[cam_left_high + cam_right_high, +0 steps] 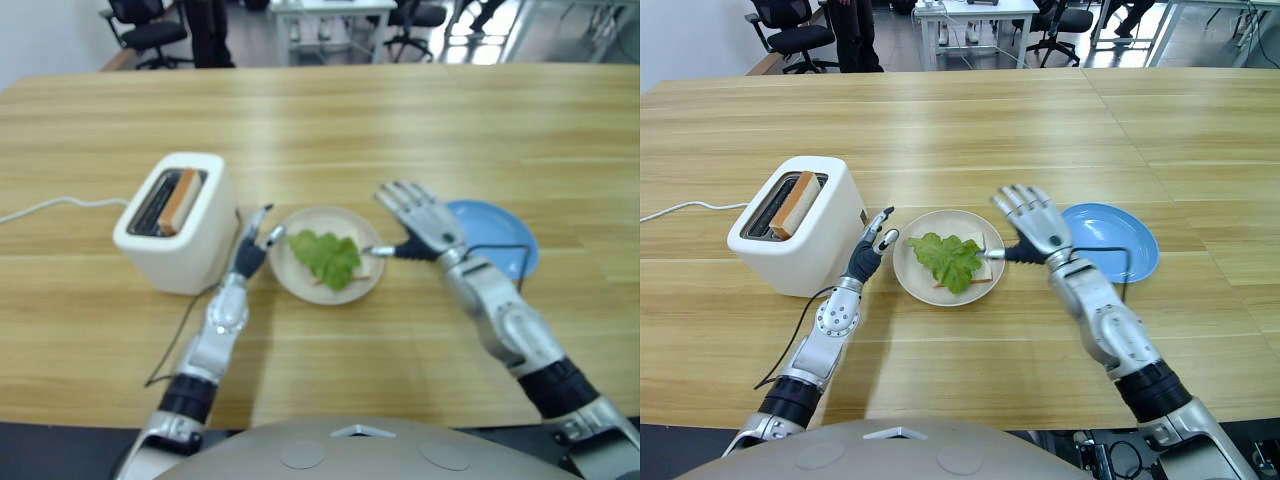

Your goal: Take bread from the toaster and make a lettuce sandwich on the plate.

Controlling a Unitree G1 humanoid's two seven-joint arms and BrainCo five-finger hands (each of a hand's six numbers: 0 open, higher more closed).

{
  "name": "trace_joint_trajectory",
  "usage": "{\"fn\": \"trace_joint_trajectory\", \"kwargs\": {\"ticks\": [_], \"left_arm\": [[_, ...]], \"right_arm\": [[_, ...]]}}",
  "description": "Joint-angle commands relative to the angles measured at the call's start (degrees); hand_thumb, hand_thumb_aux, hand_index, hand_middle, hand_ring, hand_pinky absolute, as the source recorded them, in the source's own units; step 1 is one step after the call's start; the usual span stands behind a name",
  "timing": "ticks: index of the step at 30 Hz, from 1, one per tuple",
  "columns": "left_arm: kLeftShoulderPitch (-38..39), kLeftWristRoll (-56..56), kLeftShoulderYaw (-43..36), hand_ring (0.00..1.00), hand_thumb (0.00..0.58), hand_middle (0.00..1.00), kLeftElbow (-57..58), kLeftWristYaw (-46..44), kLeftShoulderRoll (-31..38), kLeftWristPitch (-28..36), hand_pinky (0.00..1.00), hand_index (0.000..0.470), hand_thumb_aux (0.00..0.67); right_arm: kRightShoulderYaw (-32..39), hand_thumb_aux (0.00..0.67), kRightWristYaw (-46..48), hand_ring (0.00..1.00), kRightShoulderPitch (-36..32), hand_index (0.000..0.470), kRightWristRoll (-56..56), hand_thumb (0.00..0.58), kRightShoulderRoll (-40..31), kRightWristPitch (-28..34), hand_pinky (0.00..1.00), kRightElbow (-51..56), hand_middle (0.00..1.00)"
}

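A white toaster (800,228) stands on the left of the table with one slice of bread (797,202) upright in its slot. To its right sits a cream plate (910,278) holding a bread slice (983,275) with a green lettuce leaf (946,260) on top. My left hand (869,250) hovers between toaster and plate, open and holding nothing. My right hand (1034,228) hovers just right of the plate, open with fingers spread, thumb tip near the plate's rim.
A blue plate (1120,240) lies right of my right hand. The toaster's white cord (685,209) runs off to the left, and a dark cable (790,345) trails along my left arm. Office chairs and desks stand beyond the table's far edge.
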Motion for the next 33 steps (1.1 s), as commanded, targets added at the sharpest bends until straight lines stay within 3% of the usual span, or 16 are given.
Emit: {"fn": "trace_joint_trajectory", "kwargs": {"ticks": [1,4,8,12,18,24,33], "left_arm": [[0.33,2.29,-0.05,0.0,0.0,0.0,-15.1,-4.73,1.54,3.89,0.0,0.0,0.0],[-0.82,3.1,2.89,0.0,0.0,0.0,-25.16,-9.17,3.63,8.63,0.0,0.0,0.0],[-3.03,6.08,9.25,0.0,0.0,0.0,-31.81,-13.09,8.86,14.09,0.0,0.0,0.0],[-3.24,13.49,14.94,0.0,0.0,0.0,-28.68,-14.06,16.94,17.45,0.0,0.0,0.0],[-0.34,22.8,17.44,0.0,0.0,0.0,-16.59,-13.71,25.97,22.4,0.0,0.0,0.0],[1.04,25.98,16.1,0.0,0.0,0.0,-9.14,-14.86,28.51,27.08,0.0,0.0,0.0],[1.57,26.18,14.63,0.0,0.0,0.0,-7.44,-15.48,28.58,28.99,0.0,0.0,0.0]], "right_arm": [[-10.11,0.0,5.06,0.0,2.9,0.0,27.94,0.0,9.02,-2.01,0.0,-0.03,0.0],[-16.2,0.0,8.34,0.0,3.88,0.0,42.7,0.0,15.49,-0.46,0.0,1.08,0.0],[-20.36,0.0,9.92,0.0,4.03,0.0,50.74,0.0,19.32,0.37,0.0,5.24,0.0],[-21.17,0.0,10.02,0.0,4.74,0.0,51.5,0.0,20.51,-1.04,0.0,8.04,0.0],[-20.67,0.0,9.34,0.0,5.2,0.0,49.88,0.0,20.88,-3.03,0.0,9.43,0.0],[-20.61,0.0,8.68,0.0,5.16,0.0,48.86,0.0,20.74,-4.25,0.0,9.97,0.0],[-20.68,0.0,8.63,0.0,4.83,0.0,48.15,0.0,20.52,-5.24,0.0,11.14,0.0]]}}
